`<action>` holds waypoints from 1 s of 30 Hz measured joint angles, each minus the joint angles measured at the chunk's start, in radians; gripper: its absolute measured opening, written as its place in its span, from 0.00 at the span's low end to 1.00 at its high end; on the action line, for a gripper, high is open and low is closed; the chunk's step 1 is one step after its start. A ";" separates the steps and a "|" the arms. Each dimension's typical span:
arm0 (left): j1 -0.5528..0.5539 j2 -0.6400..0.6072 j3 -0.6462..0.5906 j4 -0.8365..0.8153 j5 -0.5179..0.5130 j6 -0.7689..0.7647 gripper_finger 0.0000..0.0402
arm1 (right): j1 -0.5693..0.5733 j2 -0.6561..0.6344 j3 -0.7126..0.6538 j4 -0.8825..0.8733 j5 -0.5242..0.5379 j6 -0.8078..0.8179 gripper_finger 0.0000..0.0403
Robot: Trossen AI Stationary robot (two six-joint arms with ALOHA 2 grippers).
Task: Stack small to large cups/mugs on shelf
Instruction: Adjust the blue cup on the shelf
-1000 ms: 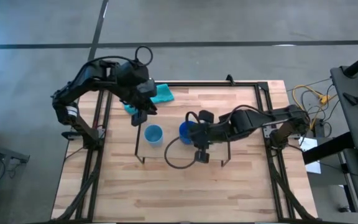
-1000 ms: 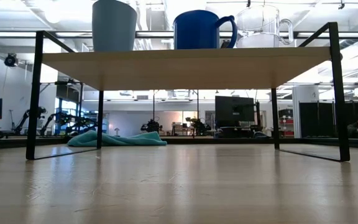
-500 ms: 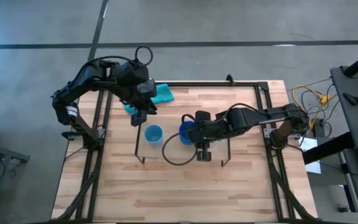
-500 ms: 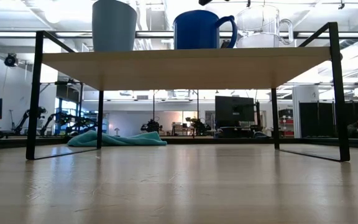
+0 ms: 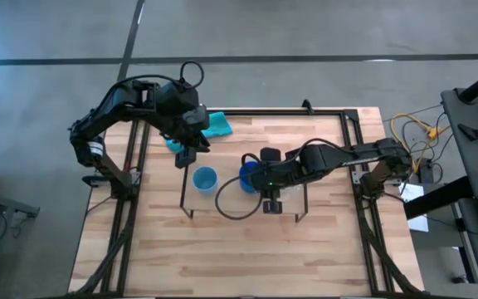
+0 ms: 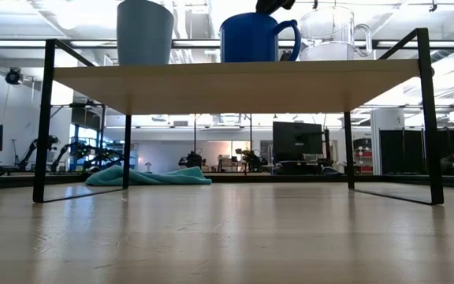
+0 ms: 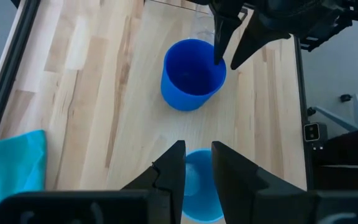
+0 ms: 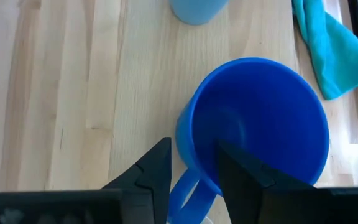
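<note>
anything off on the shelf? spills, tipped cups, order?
No spills; all three stand upright on the shelf. Odd point is order: the light-blue cup, then the dark-blue mug, then the clear glass cup, so the largest sits in the middle. The right gripper straddles the mug's wall by its handle.

Robotics lab, other robot arms [image 6: 53,150], monitor [image 6: 296,142], open concrete floor [image 5: 305,33]

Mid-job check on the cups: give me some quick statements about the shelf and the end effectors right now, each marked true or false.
1. All three vessels stand on the shelf. True.
2. The dark-blue mug lies on its side. False: it stands upright.
3. The right end effector is open over the dark-blue mug's rim beside the handle. True.
4. The teal cloth is on the shelf. False: it lies on the table.
5. The left end effector holds the light-blue cup. False: it is open above it.
</note>
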 joint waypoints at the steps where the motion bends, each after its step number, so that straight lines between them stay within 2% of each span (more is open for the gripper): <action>1: 0.000 0.000 0.000 0.001 0.000 0.000 0.16 | 0.000 0.000 -0.003 0.000 0.000 -0.002 0.28; 17: 0.000 0.000 0.000 0.005 0.000 0.000 0.16 | -0.015 0.000 -0.013 0.028 -0.001 -0.036 0.15; 30: 0.000 0.000 0.000 0.019 0.000 0.000 0.16 | -0.019 0.000 -0.063 0.057 -0.048 -0.028 0.13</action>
